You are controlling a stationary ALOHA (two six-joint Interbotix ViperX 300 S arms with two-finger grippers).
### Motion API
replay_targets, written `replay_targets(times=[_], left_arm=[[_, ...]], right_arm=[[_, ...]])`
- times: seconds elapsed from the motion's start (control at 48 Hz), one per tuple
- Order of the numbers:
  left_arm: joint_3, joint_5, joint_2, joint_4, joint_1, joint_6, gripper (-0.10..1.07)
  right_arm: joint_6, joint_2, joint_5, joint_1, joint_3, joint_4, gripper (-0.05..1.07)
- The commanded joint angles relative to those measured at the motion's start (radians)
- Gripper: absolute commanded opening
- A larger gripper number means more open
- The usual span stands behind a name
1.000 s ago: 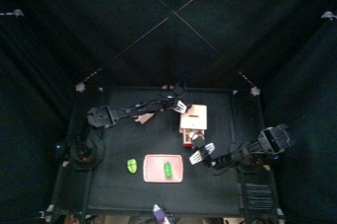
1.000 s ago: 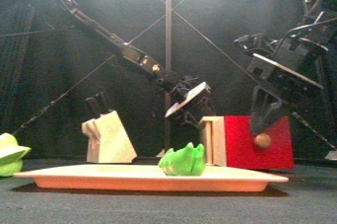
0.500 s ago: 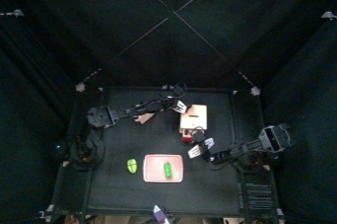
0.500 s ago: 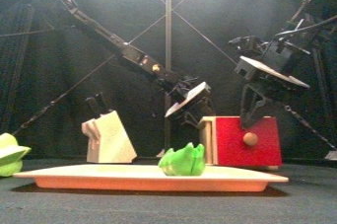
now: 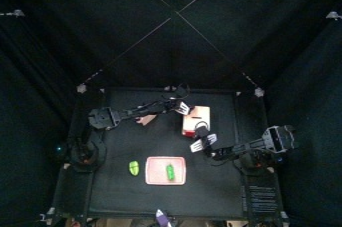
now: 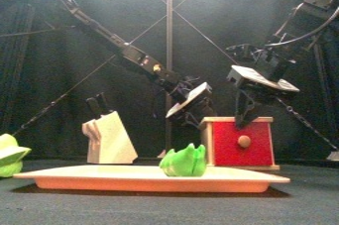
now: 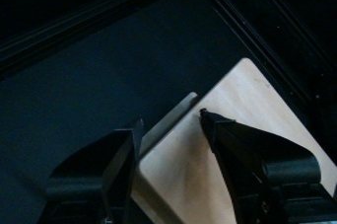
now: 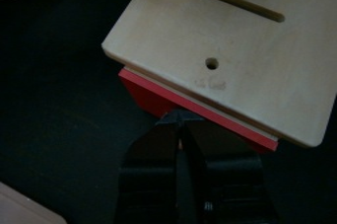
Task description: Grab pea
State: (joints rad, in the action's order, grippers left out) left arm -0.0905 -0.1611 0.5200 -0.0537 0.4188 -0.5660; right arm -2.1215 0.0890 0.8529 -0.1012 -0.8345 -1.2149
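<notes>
The pea [image 5: 171, 173] is a mid-green pod lying on the pink tray [image 5: 156, 164] near the table's front; in the front view the pea [image 6: 185, 160] sits on the tray [image 6: 79, 177]. My right gripper [image 5: 198, 144] hangs behind the tray, with its fingertips at the front of the red box [image 6: 241, 142]. In its wrist view the right gripper [image 8: 176, 121] has only a narrow gap between its jaws, nothing in it, and points at the box's red side [image 8: 198, 105]. My left gripper [image 7: 171, 121] is open and empty over a pale wooden surface [image 7: 243, 119] at the back of the table.
A brighter yellow-green item [image 5: 134, 167] lies left of the tray. A beige wooden block [image 6: 109, 140] stands behind the tray on the left. The red box has a wooden lid [image 8: 224, 40] with a slot and a small hole.
My right gripper has stayed in front of the red box and moved back, away from the tray. The left arm and the pea have not moved.
</notes>
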Motion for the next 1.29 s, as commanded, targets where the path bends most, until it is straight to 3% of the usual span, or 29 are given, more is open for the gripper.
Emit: replay_targets(times=[0.0, 0.417, 0.833, 1.0, 1.271], left_arm=[[-0.017, -0.002, -0.014, 0.000, -0.008, 0.003, 0.86], [-0.005, 0.021, -0.046, -0.002, -0.006, 0.003, 0.86], [0.012, 0.067, -0.156, -0.097, 0.000, 0.006, 0.86], [0.095, 0.067, -0.247, -0.193, -0.017, 0.006, 0.86], [0.293, 0.146, -0.396, -0.199, -0.064, 0.005, 0.86]], right_arm=[[-0.003, 0.020, -0.006, 0.029, 0.014, -0.015, 0.39], [-0.003, 0.020, -0.034, 0.040, 0.018, -0.018, 0.39], [-0.005, 0.074, -0.028, -0.049, 0.029, -0.044, 0.39], [-0.006, 0.098, -0.021, -0.086, 0.029, -0.055, 0.39], [-0.002, 0.141, -0.026, -0.167, 0.048, -0.034, 0.39]])
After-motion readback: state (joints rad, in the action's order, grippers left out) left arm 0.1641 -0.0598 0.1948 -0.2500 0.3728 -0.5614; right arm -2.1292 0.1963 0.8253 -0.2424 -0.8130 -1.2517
